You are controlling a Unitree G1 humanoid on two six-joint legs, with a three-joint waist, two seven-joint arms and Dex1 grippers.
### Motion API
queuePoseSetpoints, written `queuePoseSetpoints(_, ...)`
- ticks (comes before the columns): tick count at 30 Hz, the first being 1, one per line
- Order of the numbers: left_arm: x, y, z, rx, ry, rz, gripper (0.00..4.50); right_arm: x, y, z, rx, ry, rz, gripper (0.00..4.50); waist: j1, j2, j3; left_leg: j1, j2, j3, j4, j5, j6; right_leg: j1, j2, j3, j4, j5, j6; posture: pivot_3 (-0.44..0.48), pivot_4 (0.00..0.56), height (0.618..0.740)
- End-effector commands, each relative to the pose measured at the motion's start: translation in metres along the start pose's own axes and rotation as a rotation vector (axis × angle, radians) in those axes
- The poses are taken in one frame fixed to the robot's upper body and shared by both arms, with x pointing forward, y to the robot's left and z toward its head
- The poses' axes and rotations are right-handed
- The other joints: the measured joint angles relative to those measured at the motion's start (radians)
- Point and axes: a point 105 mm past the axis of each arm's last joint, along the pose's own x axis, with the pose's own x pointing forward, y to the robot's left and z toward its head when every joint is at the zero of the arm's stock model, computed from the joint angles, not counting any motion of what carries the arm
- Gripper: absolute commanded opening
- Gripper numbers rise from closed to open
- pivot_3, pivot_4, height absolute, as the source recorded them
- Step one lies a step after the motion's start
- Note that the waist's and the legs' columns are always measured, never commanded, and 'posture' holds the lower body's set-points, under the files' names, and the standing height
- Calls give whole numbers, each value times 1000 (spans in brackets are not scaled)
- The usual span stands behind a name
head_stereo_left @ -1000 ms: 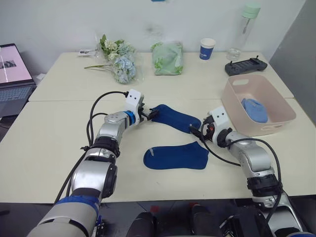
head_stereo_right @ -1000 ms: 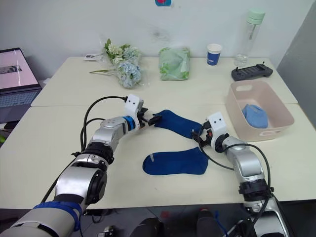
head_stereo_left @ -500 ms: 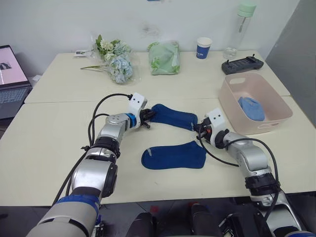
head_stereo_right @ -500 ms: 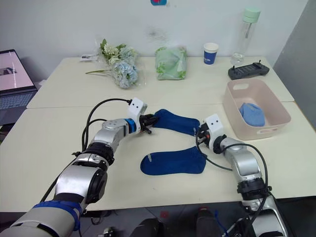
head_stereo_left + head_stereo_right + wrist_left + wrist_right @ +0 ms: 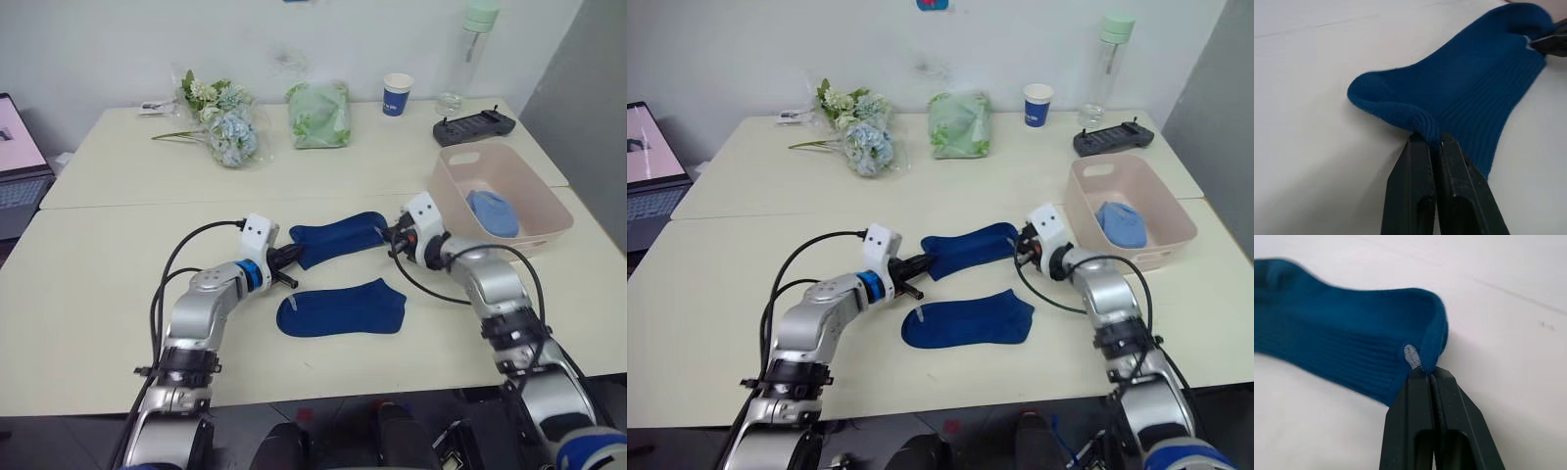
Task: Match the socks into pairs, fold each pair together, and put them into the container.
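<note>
Pairing the navy socks is in hand: the left hand (image 5: 286,258) and right hand (image 5: 392,235), each pinched shut on one end of the upper navy sock (image 5: 338,235), hold it stretched just behind the second navy sock (image 5: 345,307) on the surface (image 5: 88,245). Next it must be laid squarely over that one. Since a second ago the held sock has swung level and nearer its mate. A folded light blue pair (image 5: 493,212) sits in the pink tub (image 5: 549,227).
</note>
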Motion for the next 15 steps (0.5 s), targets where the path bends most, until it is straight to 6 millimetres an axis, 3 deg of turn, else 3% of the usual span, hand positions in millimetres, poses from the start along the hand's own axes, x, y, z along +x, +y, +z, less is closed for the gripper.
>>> queuePoseSetpoints(1, -18, -33, 5, -79, -44, -77, 23, 21, 7, 28, -64, -63, 59, 0, -9, 0, 0, 0, 0, 1, 0, 0, 0, 0, 0, 0, 0, 0, 0, 0, 150, 740)
queuePoseSetpoints(5, -14, -36, -4, -152, -29, -14, 23, 38, 12, 33, -83, -70, 69, 0, -4, 0, 0, 0, 0, -1, 0, 1, -1, 1, 0, -1, 0, 0, 0, 0, 150, 740)
queuePoseSetpoints(6, -13, -39, -3, -161, -38, -17, 4, 40, 11, 35, -92, -78, 56, 213, 0, 0, 0, 0, 0, -1, 0, 1, -1, 1, 0, -1, 0, 0, 0, 0, 150, 740)
queuePoseSetpoints(9, -13, -41, 0, -158, -63, 15, 747, 41, 6, 42, -104, -103, 35, 996, 9, 0, 0, 0, 0, -1, 1, 1, -1, 1, -1, -1, -1, 0, 0, 0, 150, 740)
queuePoseSetpoints(15, -36, -52, -6, -65, 14, -84, 2698, 26, -16, 39, -155, -127, -44, 3199, 6, 0, 0, 0, 0, -1, 0, 1, -1, 0, -1, -1, -1, 0, 0, 0, 150, 740)
